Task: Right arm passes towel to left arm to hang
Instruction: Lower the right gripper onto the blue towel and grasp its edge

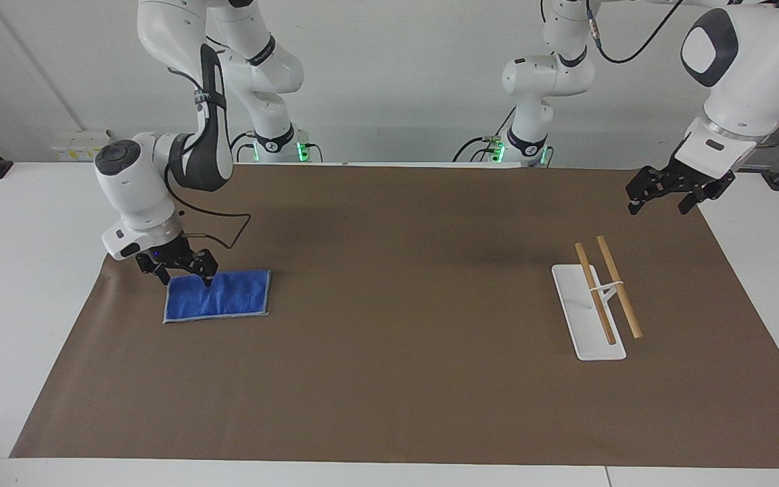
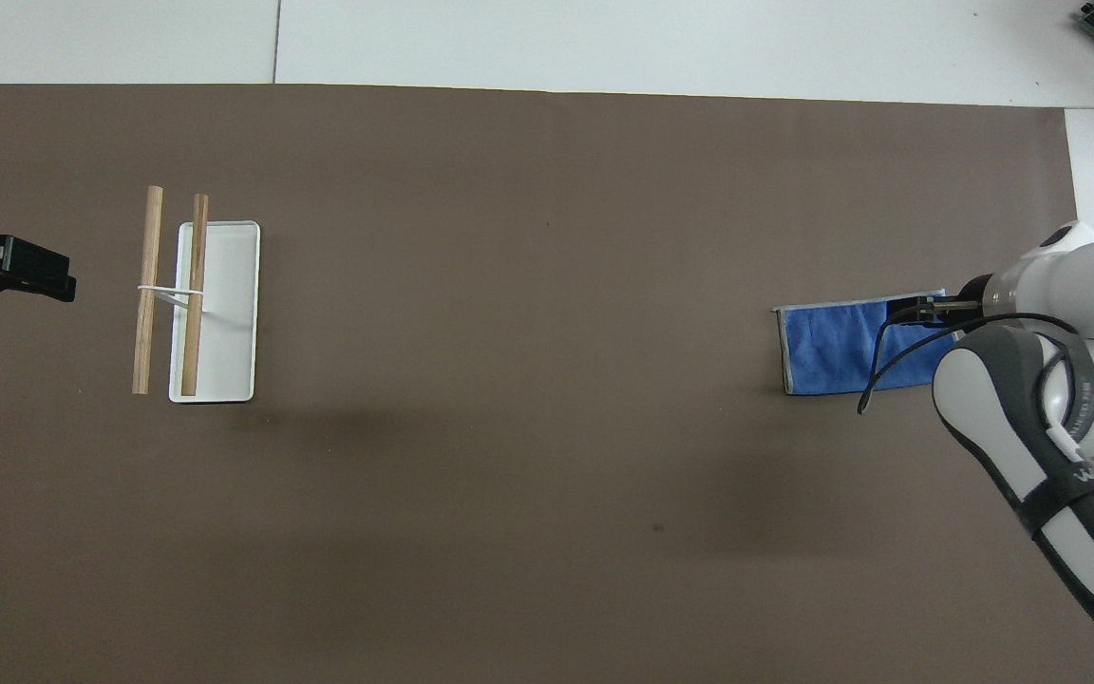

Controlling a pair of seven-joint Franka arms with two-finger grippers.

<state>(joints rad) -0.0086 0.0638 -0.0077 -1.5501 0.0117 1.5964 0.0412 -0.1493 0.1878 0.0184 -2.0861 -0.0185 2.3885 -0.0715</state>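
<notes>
The towel (image 1: 218,295) lies flat on the brown mat (image 1: 403,379) at the right arm's end of the table; a pinch this near its corner could catch only the edging, so it slips or drags. The right gripper (image 1: 185,272), jaws spread, straddles that corner, fingertips above the cloth. The left gripper (image 1: 660,200) waits open near the rack (image 1: 597,302).

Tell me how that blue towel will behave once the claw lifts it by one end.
The towel looks thin and wrinkled, lying flat on the brown mat, so it will probably droop limp. Likely light for its size. Pinched near the edge where the right claw sits, it may unfold and dangle.
</notes>
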